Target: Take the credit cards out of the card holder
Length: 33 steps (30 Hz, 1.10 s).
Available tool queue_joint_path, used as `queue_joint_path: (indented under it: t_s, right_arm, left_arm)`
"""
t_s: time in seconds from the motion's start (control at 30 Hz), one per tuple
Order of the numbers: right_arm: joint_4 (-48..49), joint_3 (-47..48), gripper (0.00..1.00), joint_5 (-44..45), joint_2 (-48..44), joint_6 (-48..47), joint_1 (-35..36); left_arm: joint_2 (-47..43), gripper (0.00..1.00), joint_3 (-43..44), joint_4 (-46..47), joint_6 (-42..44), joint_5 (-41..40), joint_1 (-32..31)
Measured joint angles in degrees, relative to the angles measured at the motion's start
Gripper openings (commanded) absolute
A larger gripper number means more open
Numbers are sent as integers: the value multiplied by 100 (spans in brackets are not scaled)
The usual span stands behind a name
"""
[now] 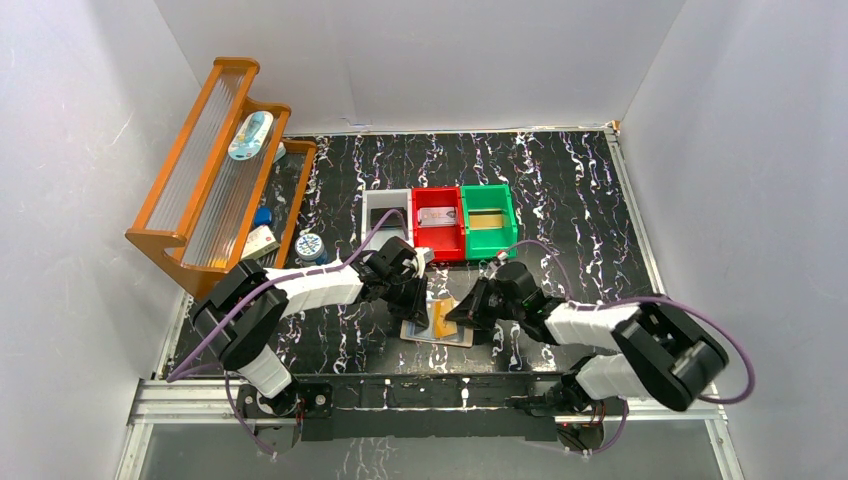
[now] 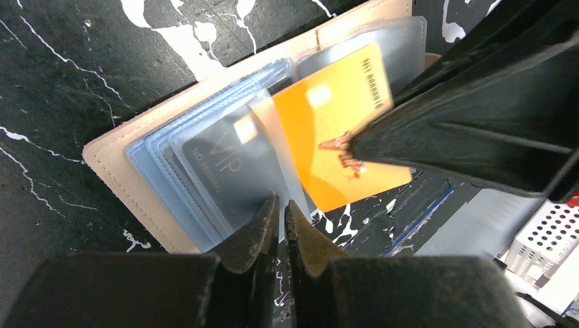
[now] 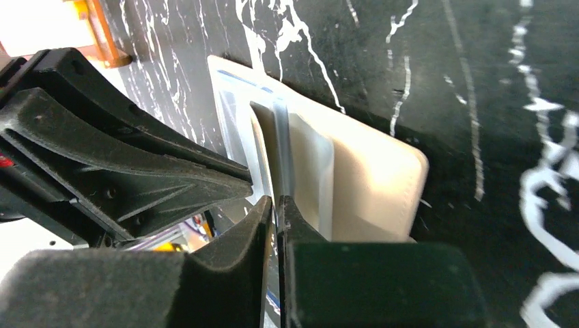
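Here, both arms are reaching in low over the card holder (image 1: 420,335). It is lying open on the tabletop (image 1: 580,200) close to the middle of the near edge, tan cover down and clear pockets facing up.

The left arm (image 1: 300,290) is stretching from its base at the near left toward the middle. Its wrist is bending downward, so the left jaws are pointing at the holder from its far-left side. The left jaws are standing almost together with only a sliver between them. The edge of a clear pocket is caught there, just beside a dark card (image 2: 225,164) sitting in its sleeve.

The right arm (image 1: 590,325) is lying folded low along the near edge, forearm pointing left, and the right jaws are meeting the holder from the right. They are nearly closed too, pinching a thin edge. The left wrist view is showing their tip on an orange card (image 2: 334,116), which is tilting partway out of its pocket and overhanging the holder's edge.

The two sets of jaws are sitting just beside each other. Grey, red and green bins (image 1: 440,252) are standing in a row behind them.
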Motion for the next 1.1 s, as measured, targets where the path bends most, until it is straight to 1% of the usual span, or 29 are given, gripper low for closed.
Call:
queue_joint_path:
  t_s: [0.1,0.23,0.3,0.37,0.5,0.6,0.73,0.8,0.97,1.1]
  right_arm:
    - [-634,13,11,317,-557,-122,-46]
    - [-1620,138,10,708,-1248,-299,-116]
    - [-2188,361,9,955,-1587,-413,-136]
    - [-2645,616,9,1182,-1910,-531,-162]
    - [-3281,1126,7,1558,-2288,-726,-201]
    - [-3842,1596,7,1917,-2312,-981,-229]
    - [-4551,2308,7,2490,-2175,-1456,-267]
    - [-4837,2702,7,2796,-2046,-1727,-306]
    - [-5324,3574,6,3309,-1539,-2273,-662]
    - [-5464,3960,6,3462,-1132,-2793,-949]
  left_arm:
    - [0,14,0,4,-9,-2,-2]
    - [-37,25,0,15,-33,-7,-26]
    - [-90,31,0,11,-39,-57,-46]
    - [-166,35,0,-31,-42,-177,-79]
    - [-352,44,0,-203,-13,-533,-83]
    - [-566,52,4,-411,31,-905,-81]
    - [-911,54,50,-632,92,-1327,-68]
    - [-1091,57,63,-695,118,-1464,-24]
    - [-1458,61,63,-813,118,-1659,92]
    - [-1652,66,63,-911,109,-1869,181]
